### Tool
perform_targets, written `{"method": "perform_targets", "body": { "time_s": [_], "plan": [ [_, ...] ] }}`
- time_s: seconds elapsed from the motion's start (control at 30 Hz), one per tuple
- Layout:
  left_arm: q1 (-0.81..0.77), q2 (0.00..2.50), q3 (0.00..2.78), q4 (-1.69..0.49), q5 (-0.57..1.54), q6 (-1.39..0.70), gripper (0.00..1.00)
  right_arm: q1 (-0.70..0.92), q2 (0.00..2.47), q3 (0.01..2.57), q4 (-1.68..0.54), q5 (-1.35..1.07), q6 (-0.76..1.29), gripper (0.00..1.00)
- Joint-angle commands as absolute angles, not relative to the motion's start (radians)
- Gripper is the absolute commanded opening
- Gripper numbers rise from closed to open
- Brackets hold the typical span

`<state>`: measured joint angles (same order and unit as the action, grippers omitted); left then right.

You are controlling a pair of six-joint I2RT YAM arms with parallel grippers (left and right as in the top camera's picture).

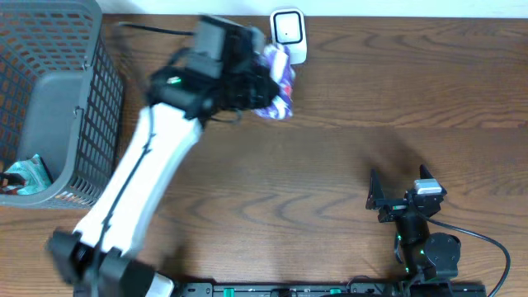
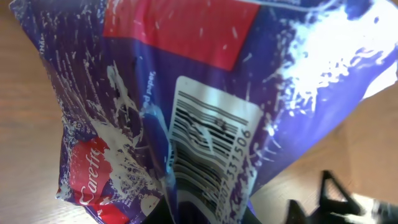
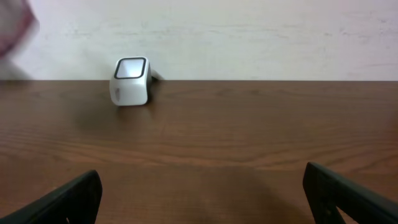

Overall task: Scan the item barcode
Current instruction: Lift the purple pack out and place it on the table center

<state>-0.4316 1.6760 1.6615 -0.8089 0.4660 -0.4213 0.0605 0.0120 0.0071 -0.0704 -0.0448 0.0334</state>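
My left gripper (image 1: 262, 89) is shut on a purple Carefree packet (image 1: 278, 82) with red and white print, held above the table just in front of the white barcode scanner (image 1: 289, 35) at the back edge. In the left wrist view the packet (image 2: 186, 93) fills the frame, its white barcode label (image 2: 208, 146) facing the camera, and the gripper (image 2: 205, 214) pinches the packet's lower edge. My right gripper (image 1: 400, 191) rests low at the front right, open with nothing between its fingers (image 3: 68, 202). From the right wrist the scanner (image 3: 130, 81) shows far left.
A grey plastic basket (image 1: 51, 99) stands at the left edge of the table with another packet (image 1: 23, 176) in it. A black cable (image 1: 153, 29) runs along the back behind the left arm.
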Motion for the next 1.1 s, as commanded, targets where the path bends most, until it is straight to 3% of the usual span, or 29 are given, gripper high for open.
{"method": "perform_targets", "body": {
  "time_s": [0.0,0.2,0.23,0.33,0.43,0.5,0.77,1.07],
  "plan": [
    [-0.488,1.774,1.656,-0.801,0.424,-0.402,0.08,0.053,0.006,0.006,-0.075,-0.040,0.036,0.99],
    [-0.563,1.920,1.656,-0.741,0.406,-0.405,0.08,0.053,0.006,0.006,-0.075,-0.040,0.036,0.99],
    [-0.573,1.939,1.656,-0.727,0.406,-0.405,0.12,0.053,0.006,0.006,-0.075,-0.040,0.036,0.99],
    [-0.598,1.981,1.656,-0.694,0.407,-0.405,0.55,0.053,0.006,0.006,-0.075,-0.040,0.036,0.99],
    [-0.606,1.985,1.656,-0.679,0.406,-0.405,0.86,0.053,0.006,0.006,-0.075,-0.040,0.036,0.99],
    [-0.598,1.975,1.669,-0.680,0.407,-0.405,1.00,0.053,0.006,0.006,-0.075,-0.040,0.036,0.99],
    [-0.484,1.780,1.709,-0.690,0.407,-0.401,0.98,0.053,0.006,0.006,-0.075,-0.040,0.036,0.99],
    [-0.104,1.438,1.709,-0.673,0.406,-0.367,0.98,0.053,0.006,0.006,-0.075,-0.040,0.036,0.99]
  ]
}}
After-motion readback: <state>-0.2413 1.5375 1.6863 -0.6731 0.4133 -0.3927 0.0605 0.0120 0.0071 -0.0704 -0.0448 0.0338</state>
